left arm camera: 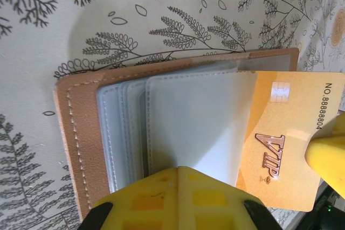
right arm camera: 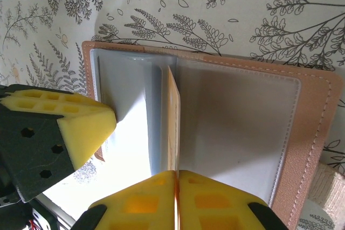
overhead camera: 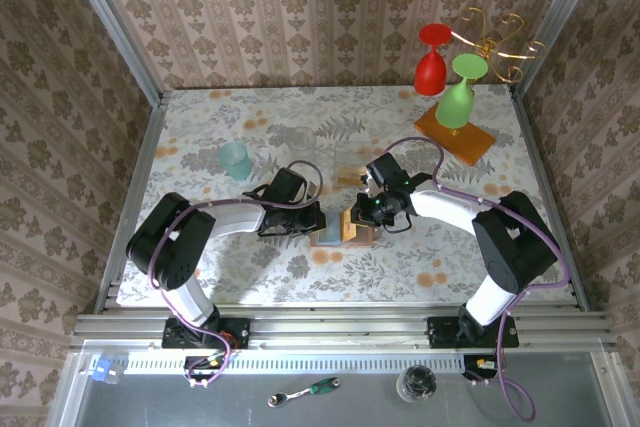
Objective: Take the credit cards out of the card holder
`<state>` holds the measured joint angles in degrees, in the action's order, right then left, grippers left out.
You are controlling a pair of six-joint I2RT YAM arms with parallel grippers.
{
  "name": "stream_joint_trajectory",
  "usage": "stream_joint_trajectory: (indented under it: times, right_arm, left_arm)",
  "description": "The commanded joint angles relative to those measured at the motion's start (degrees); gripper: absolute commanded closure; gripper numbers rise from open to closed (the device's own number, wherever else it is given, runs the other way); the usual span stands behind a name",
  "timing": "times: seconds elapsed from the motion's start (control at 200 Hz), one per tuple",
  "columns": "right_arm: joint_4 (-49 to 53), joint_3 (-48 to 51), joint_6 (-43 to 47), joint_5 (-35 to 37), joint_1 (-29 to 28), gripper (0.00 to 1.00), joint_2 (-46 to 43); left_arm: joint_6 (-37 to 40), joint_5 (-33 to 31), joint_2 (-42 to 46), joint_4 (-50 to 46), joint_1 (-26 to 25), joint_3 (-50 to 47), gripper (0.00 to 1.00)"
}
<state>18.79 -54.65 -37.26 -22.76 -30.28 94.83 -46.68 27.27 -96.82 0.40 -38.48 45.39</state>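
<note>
The card holder (overhead camera: 335, 232) lies open on the patterned table between my two grippers, with a tan-brown rim (left arm camera: 81, 133) and grey-blue pocket panels (right arm camera: 242, 122). An orange-tan credit card (left arm camera: 291, 133) marked VIP sticks halfway out of a pocket to the right. My right gripper (right arm camera: 177, 172) is slightly open around this card, which shows edge-on (right arm camera: 172, 117) in the right wrist view. My left gripper (left arm camera: 180, 168) is shut on a pocket panel. A small golden-orange rectangle (overhead camera: 350, 175), seemingly a card, lies flat just beyond the grippers.
A teal glass cup (overhead camera: 236, 160) stands to the back left of the left arm. At the back right an orange wooden slab (overhead camera: 478, 143) carries a gold rack with a red goblet (overhead camera: 431, 65) and a green goblet (overhead camera: 458, 97). Patterned walls enclose the table.
</note>
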Motion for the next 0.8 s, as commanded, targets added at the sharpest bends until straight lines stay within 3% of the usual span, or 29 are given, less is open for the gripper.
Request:
stream_joint_trajectory:
  times: [0.0,0.405,0.795]
  right_arm:
    - [2.4,-1.54,0.03,1.3,-0.57,0.89,1.33]
    - [1.88,-1.51,-0.27,1.23,-0.61,0.86,1.79]
    - [2.81,-1.22,0.24,2.78,-0.52,0.93,1.4]
  left_arm:
    - [0.59,0.59,-0.06,0.08,0.64,-1.09,1.0]
    - [0.51,0.66,0.4,0.56,1.13,-2.05,1.0]
    - [0.8,0.2,3.11,-1.03,1.43,-1.93,1.0]
